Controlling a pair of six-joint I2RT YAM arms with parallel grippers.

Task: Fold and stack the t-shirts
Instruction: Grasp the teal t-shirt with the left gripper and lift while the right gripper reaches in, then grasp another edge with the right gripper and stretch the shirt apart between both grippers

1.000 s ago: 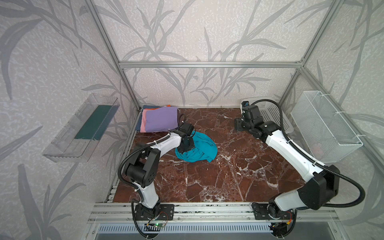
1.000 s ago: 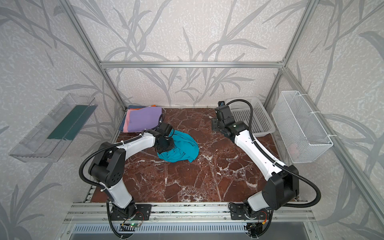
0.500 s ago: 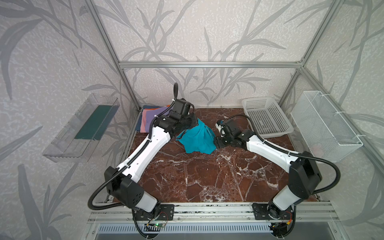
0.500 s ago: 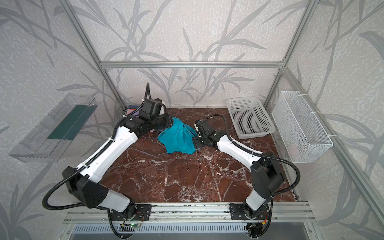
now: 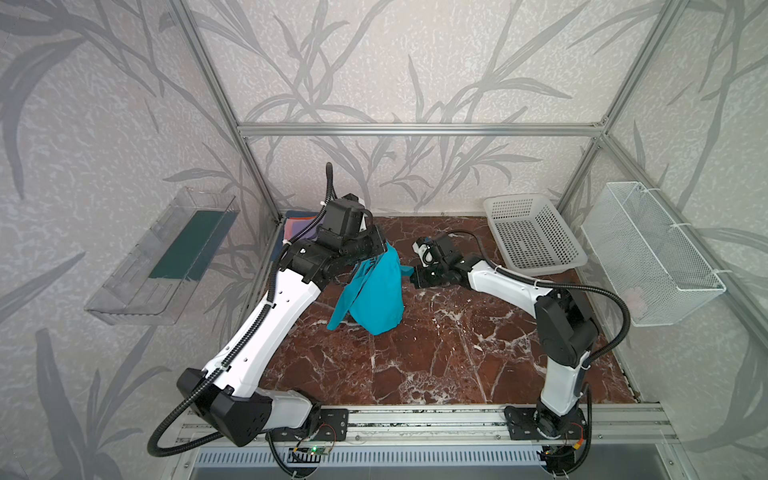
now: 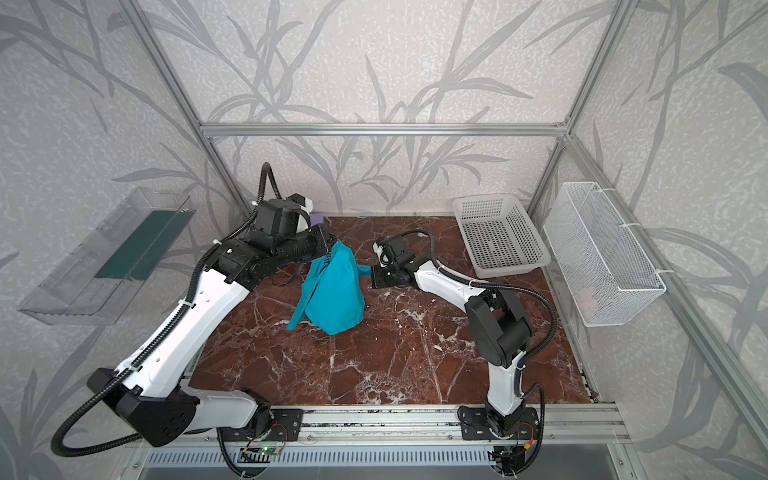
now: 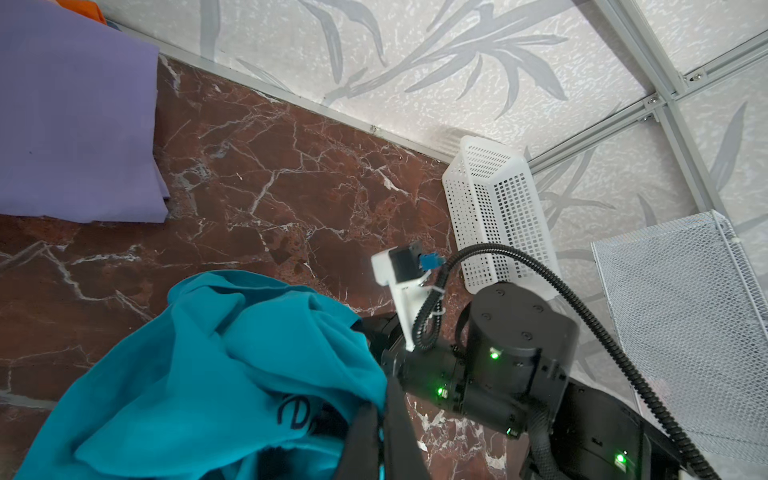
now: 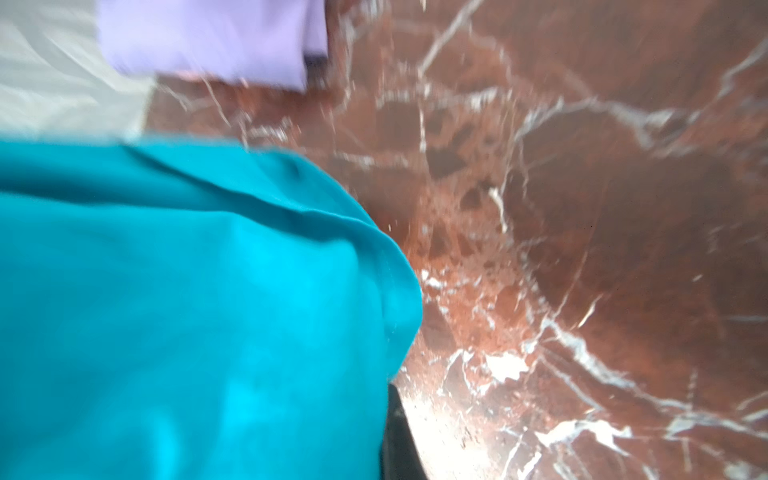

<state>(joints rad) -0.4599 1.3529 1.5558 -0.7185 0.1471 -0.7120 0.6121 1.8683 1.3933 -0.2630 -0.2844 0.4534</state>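
Since a second ago the teal tee [image 5: 376, 291] has gone from a crumpled heap on the bench [image 5: 436, 361] to a hanging cone, and my right arm has swung in from the white perforated basket [image 5: 544, 270]. My left tool [image 5: 383, 250] is clamped on the tee's peak at the centre of both top views. My right tool [image 5: 411, 276] is closed on a small fold pulled out at the tee's right edge. The tee's long axis runs top to bottom in the frame, narrow end up, wide end down at the bench. Its cloth is soft and matte, creased in long folds, with dark printed lettering in the left wrist view. A folded lilac tee [image 7: 75, 116] lies flat and smooth, upper left there. The bench is glossy red-brown marble, white-veined.
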